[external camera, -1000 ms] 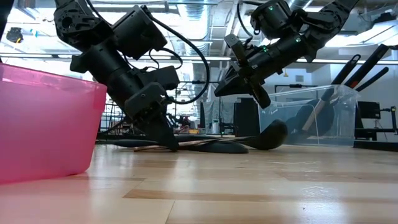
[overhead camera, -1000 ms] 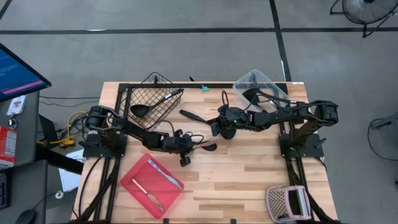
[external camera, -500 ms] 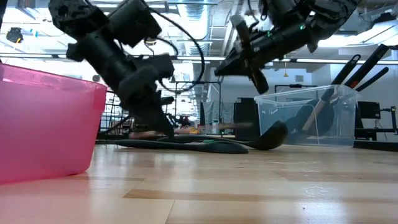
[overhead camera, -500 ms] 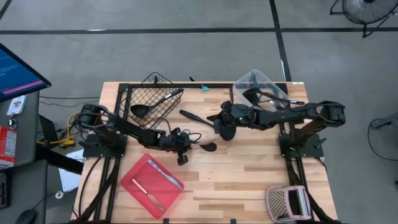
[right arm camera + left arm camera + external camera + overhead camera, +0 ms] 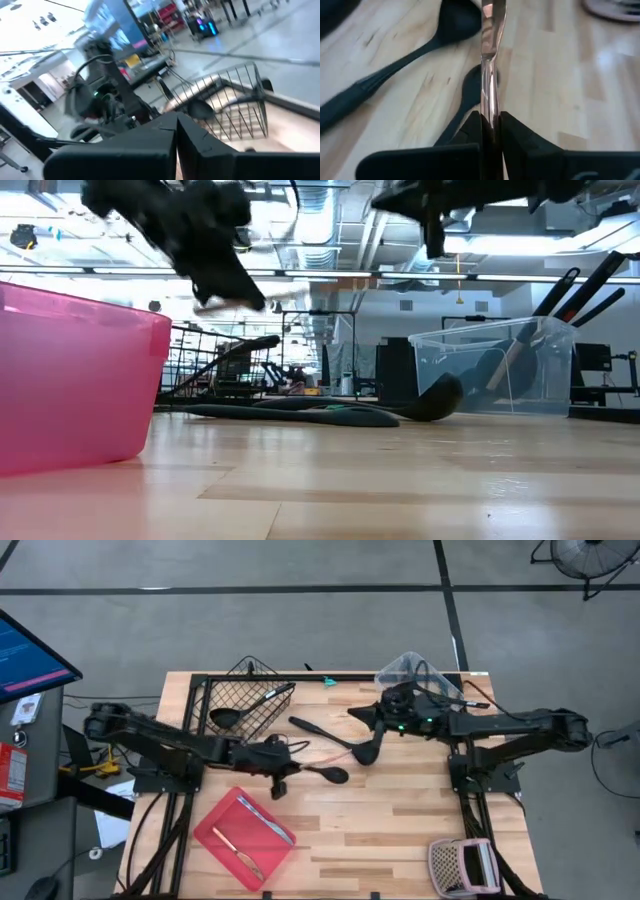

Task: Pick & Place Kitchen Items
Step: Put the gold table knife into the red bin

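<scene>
Both arms have risen since a second ago; the left claw [image 5: 490,131] now carries a slim copper-coloured piece of cutlery [image 5: 490,65], clamped and jutting straight ahead above the wooden counter [image 5: 400,810]. The right claw [image 5: 176,131], clenched empty, hovers near the clear plastic bin [image 5: 420,670]. Some cutlery already lies in the flat red tray [image 5: 212,823], yet black plastic ladles [image 5: 335,732] remain mid-counter, so I'd say roughly halfway.

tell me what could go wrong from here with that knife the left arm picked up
1. The left gripper pinches the copper knife only at one end, so most of it sticks out; it might swing or slip on the way to the red tray.
2. Black spoons lie on the table under it; a dropped knife could land on them.
3. The right gripper, shut, hangs over the same middle area, so the arms might cross.
</scene>
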`<state>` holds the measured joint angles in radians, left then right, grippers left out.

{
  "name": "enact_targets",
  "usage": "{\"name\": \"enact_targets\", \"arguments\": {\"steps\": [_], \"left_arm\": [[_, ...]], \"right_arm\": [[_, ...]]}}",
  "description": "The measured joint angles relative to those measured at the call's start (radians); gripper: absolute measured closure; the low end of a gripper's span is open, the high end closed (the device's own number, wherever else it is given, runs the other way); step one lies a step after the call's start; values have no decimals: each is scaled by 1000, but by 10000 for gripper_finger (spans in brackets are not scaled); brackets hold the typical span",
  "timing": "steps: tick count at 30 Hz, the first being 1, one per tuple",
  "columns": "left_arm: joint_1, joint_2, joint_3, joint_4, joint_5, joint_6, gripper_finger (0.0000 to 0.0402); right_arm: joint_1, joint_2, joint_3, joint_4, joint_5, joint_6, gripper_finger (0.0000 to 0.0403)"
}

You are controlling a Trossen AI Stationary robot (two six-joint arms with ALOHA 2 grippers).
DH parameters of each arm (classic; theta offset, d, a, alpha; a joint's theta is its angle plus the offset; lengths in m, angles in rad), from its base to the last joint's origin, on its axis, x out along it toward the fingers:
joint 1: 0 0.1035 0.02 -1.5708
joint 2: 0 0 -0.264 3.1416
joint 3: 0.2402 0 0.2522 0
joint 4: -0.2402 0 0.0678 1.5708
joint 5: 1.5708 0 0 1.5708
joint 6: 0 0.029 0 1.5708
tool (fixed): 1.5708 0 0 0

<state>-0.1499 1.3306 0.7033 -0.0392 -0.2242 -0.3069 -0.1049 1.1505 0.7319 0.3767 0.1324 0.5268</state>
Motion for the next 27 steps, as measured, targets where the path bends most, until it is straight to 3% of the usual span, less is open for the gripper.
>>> {"name": "enact_targets", "arguments": {"steps": [6, 13, 21, 27], "left_arm": [[-53, -243, 1, -212, 176, 23, 387], [-227, -419, 1, -458, 196, -40, 387], [-521, -403, -10, -535, 168, -211, 387], [-668, -341, -89, -537, 103, -385, 387]], "right_arm": [[30, -66, 0, -9, 0, -85, 403], [40, -70, 0, -38, 0, -91, 403], [39, -31, 0, -60, 4, -57, 403], [40, -32, 0, -88, 7, -55, 403]]}}
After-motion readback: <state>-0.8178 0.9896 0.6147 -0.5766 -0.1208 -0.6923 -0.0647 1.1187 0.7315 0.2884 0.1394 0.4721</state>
